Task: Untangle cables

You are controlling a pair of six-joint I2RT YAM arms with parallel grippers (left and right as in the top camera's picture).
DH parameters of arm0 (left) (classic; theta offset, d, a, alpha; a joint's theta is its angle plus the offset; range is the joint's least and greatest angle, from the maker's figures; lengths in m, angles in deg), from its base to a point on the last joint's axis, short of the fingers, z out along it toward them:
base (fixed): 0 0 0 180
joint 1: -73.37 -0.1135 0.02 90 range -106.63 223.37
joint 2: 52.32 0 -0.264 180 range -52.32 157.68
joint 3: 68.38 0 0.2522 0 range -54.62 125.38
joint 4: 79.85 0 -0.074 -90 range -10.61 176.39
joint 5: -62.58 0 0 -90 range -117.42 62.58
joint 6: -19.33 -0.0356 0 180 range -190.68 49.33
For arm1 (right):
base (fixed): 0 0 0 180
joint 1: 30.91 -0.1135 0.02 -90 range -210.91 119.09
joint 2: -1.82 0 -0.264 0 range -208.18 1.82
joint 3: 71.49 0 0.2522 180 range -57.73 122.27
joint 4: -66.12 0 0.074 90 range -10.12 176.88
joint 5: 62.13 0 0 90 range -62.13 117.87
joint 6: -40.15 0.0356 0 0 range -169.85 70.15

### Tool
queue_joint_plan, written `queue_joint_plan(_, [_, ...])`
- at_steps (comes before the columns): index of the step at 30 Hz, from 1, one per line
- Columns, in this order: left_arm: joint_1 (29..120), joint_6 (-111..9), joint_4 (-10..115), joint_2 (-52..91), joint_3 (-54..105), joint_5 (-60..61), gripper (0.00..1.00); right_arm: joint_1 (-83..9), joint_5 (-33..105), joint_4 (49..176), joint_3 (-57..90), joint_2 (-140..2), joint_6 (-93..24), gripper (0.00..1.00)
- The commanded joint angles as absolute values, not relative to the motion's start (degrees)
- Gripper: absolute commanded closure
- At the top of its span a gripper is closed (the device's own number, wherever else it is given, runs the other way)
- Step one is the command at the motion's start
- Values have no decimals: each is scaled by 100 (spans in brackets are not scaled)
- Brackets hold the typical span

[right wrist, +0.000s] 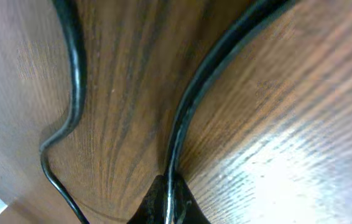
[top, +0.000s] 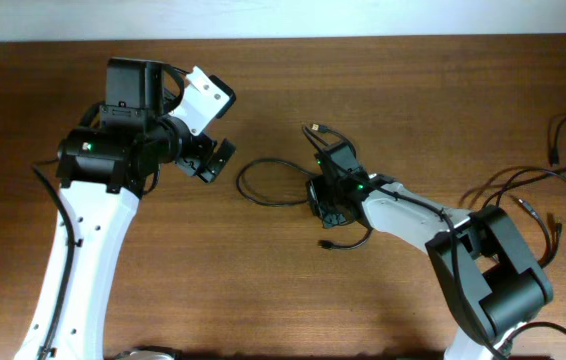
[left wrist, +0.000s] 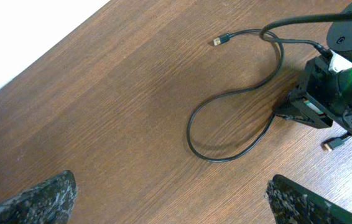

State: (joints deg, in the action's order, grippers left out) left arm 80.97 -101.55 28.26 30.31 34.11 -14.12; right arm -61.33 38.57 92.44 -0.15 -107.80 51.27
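1. Step in hand: grab-and-pull part of the untangling, as I read it. My right gripper (top: 326,208) is down at mid-table on the cable (top: 263,190), on a single strand.
2. Right wrist view: fingertips (right wrist: 150,211) meet on one strand, so I call it a closed pinch on the cable. A second strand (right wrist: 73,93) runs beside the held one, apart from it and kinked. I can't tell from here whether the two cross under the gripper.
3. Cable layout: one open loop (left wrist: 226,124) lies flat on the table (top: 263,310) between the two grippers. One plug (left wrist: 221,40) lies free past the loop. A second plug (left wrist: 333,144) pokes out just beside the right gripper on its other side.
4. Left gripper (top: 211,162) hovers above the table to the left of the loop, fingers (left wrist: 45,199) wide apart, holding nothing.
5. More thin cords (top: 553,215) lie well apart at the right side of the table, near the right arm's base. Too small for me to say whether they are knotted.
6. Progress: early, in my judgement. The loop looks open, and the right gripper has only a single strand.
7. Next move calls for the right gripper to let go of the cable and lift away, while the left stays still.
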Motion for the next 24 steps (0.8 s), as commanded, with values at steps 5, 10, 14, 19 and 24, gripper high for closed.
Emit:
queue_joint_plan(5, [8127, -10244, 2817, 3044, 3435, -1326, 1, -6229, 3736, 9145, -364, -9875, 2091, 96])
queue_joint_plan(10, [8125, -10247, 2824, 3044, 3435, -1326, 1, -6229, 3734, 9441, -364, -7779, 1484, 96])
queue_joint_plan(14, [8125, -10247, 2824, 3044, 3435, -1326, 1, -6227, 3511, 9443, -364, -6509, 1486, 96])
queue_joint_plan(19, [8125, -10247, 2839, 3044, 3435, -1326, 1, -6227, 2418, 9596, -364, -5497, 1165, 96])
queue_joint_plan(24, [8125, -10247, 2839, 3044, 3435, -1329, 1, -6229, 1833, 11259, -367, -6074, 1991, 56])
